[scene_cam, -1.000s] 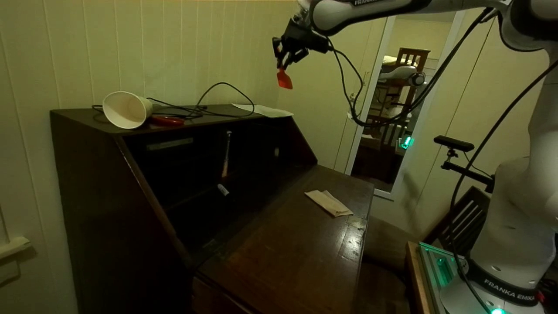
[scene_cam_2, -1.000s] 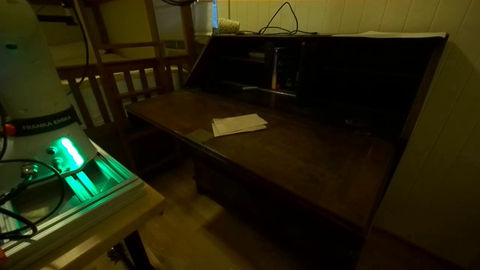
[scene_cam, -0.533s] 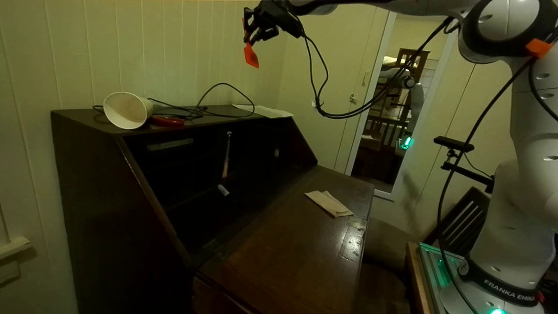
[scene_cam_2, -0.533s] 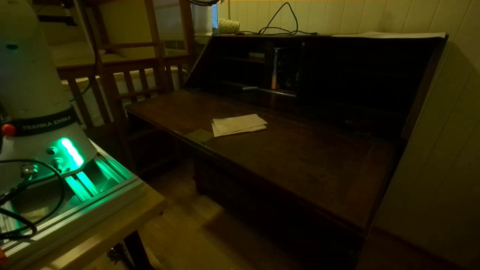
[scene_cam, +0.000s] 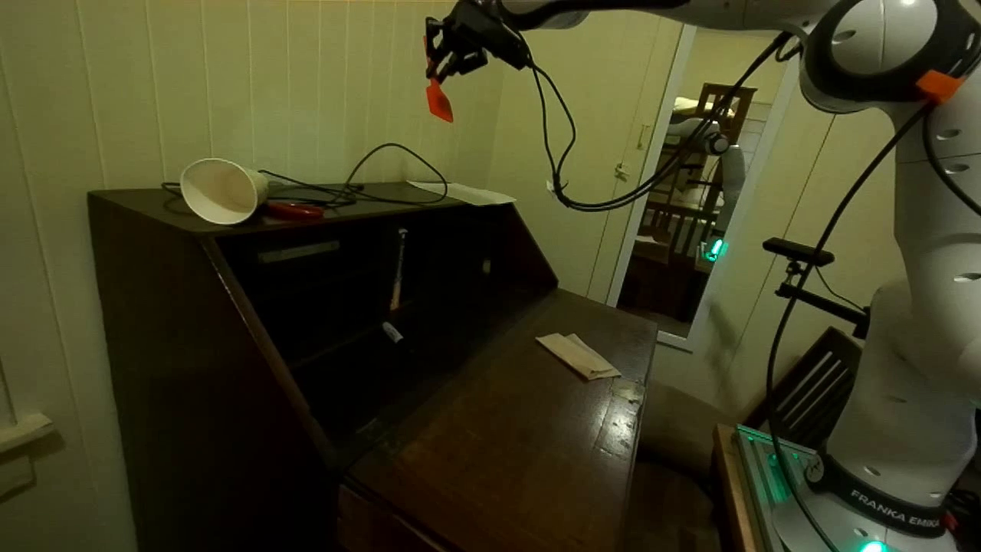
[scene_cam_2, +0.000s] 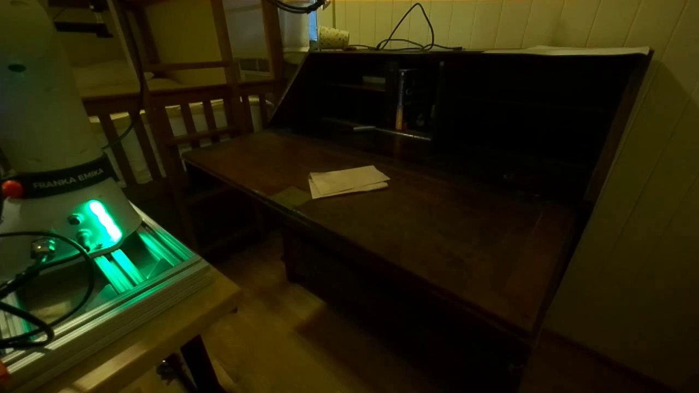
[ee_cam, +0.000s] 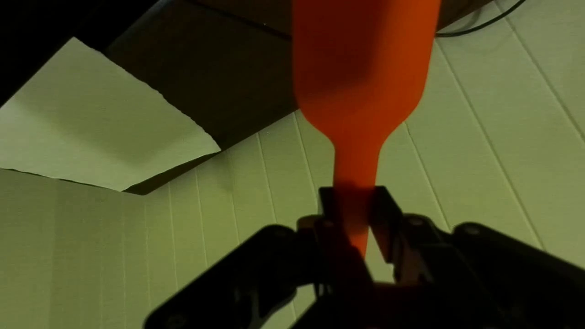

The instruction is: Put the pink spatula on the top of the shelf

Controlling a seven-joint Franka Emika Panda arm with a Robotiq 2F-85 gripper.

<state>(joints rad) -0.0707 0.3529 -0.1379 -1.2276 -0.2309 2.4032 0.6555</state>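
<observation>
- The fingers (ee_cam: 386, 214) clamp the spatula (scene_cam: 439, 101) by its handle, blade below.
- Its long axis is nearly upright, well above the top surface (scene_cam: 368, 210).
- Placing likely needs tipping flat.

Dark desk (scene_cam: 191, 368): folded paper (scene_cam: 576, 356) on flap (scene_cam: 498, 437); tipped cup (scene_cam: 221, 192), red item (scene_cam: 294, 211), cables (scene_cam: 354, 189), sheet (scene_cam: 466, 194) atop.

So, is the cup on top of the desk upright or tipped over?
Tipped: in an exterior view, the cup lies on its side, mouth facing sideways.
</observation>
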